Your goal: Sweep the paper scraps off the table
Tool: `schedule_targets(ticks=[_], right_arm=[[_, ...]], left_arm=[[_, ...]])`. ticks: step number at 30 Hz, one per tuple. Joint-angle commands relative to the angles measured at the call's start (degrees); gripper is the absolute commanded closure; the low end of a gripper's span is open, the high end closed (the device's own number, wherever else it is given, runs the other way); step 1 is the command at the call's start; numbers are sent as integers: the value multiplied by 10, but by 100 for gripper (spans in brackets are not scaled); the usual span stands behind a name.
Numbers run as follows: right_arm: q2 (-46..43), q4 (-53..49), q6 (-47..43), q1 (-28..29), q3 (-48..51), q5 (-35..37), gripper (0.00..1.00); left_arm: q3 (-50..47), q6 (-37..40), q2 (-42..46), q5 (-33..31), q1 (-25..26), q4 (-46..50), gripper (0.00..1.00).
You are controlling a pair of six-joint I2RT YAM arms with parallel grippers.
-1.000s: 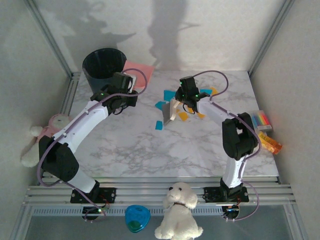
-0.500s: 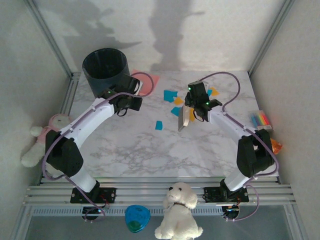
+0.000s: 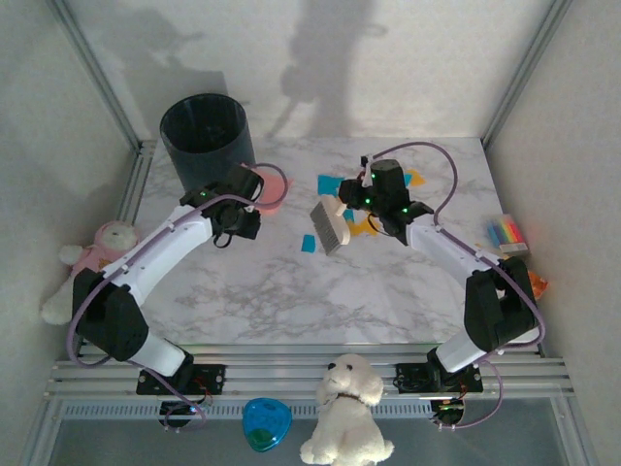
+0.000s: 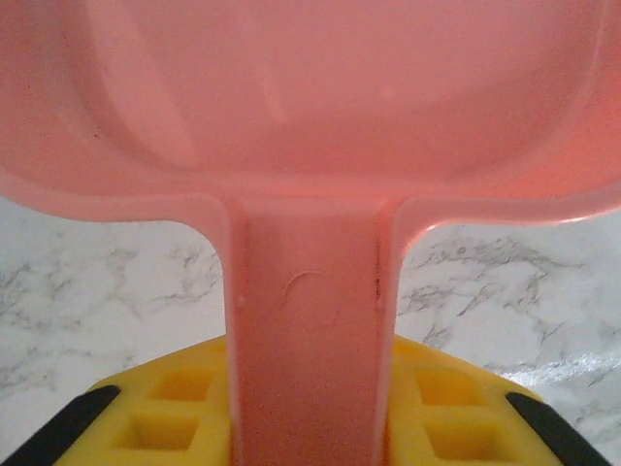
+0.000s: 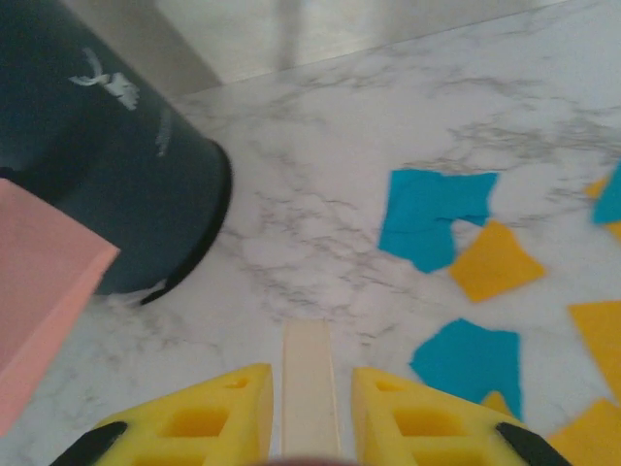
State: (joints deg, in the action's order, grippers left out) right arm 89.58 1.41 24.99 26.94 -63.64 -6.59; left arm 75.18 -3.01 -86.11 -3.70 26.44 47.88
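Paper scraps [image 3: 331,183] scattered on the far right of the table [image 3: 291,286]

Teal and orange bits are seen lying flat on the marble top around the right gripper [image 5: 309,408], with one teal bit apart, nearer the middle. The right fingers are clamped on the cream handle of a brush [image 3: 330,225], its head just left of the scraps. The left gripper [image 4: 309,417] is closed on the handle of a pink dustpan [image 4: 310,116], beside a dark bin [image 3: 206,131].

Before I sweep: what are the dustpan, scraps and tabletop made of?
Dustpan: smooth pink moulded plastic, judging by the round mould mark on its handle. Paper scraps: thin matte paper, lying flat. Table: marble-pattern top with slight sheen; stone or laminate, unclear.
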Motion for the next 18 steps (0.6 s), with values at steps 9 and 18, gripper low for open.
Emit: schedule_targets(ticks=[9,18], right_arm=[[88,-4,-23,26,-29,-73,100],[31,-69,-48,32,16,127,100]], left_arm=[[-38,-4,25,3,13,33,100],[-44,11,10,5,50,38,100]])
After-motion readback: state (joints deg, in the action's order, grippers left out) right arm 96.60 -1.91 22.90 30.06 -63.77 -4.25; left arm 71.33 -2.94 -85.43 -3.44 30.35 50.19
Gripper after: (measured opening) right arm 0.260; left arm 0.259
